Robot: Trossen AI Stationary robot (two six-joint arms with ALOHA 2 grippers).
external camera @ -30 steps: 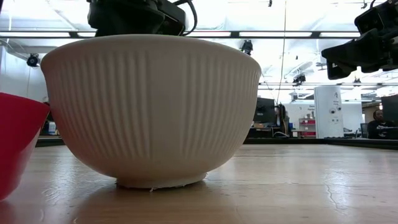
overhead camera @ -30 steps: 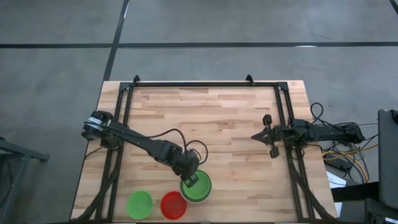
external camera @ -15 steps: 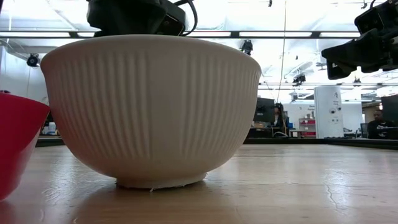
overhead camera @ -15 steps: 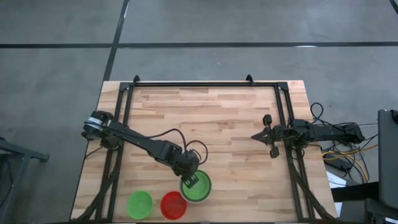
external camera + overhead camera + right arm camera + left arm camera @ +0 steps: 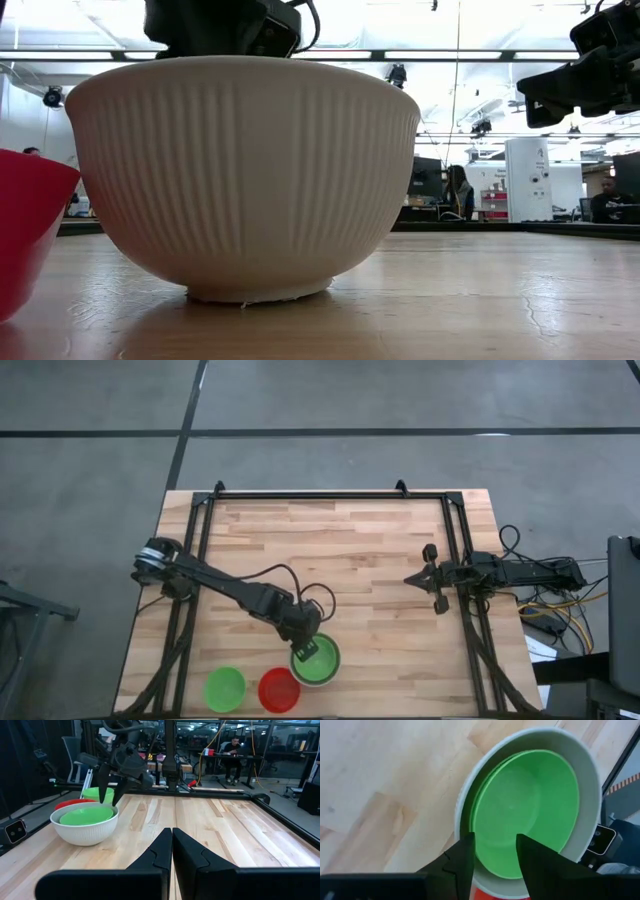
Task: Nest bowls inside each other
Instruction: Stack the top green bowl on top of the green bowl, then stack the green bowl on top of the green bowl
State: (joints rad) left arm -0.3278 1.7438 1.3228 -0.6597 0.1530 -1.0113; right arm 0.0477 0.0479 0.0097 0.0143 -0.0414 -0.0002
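While my left gripper (image 5: 492, 857) hovers spread, gripping nothing, over the white bowl (image 5: 317, 662), green bowl (image 5: 525, 810) sits nested inside. Red bowl (image 5: 279, 689) and loose green bowl (image 5: 224, 688) remain; right gripper (image 5: 171, 851) pressed together, parked.

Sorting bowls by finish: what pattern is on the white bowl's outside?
Vertical ribbing all around the white bowl, plain off-white; clearest in the low view.

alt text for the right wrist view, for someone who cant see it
A green bowl sits nested in a ribbed white bowl on the wooden table, the left gripper open just above its rim. A red bowl stands behind; the right gripper is shut.
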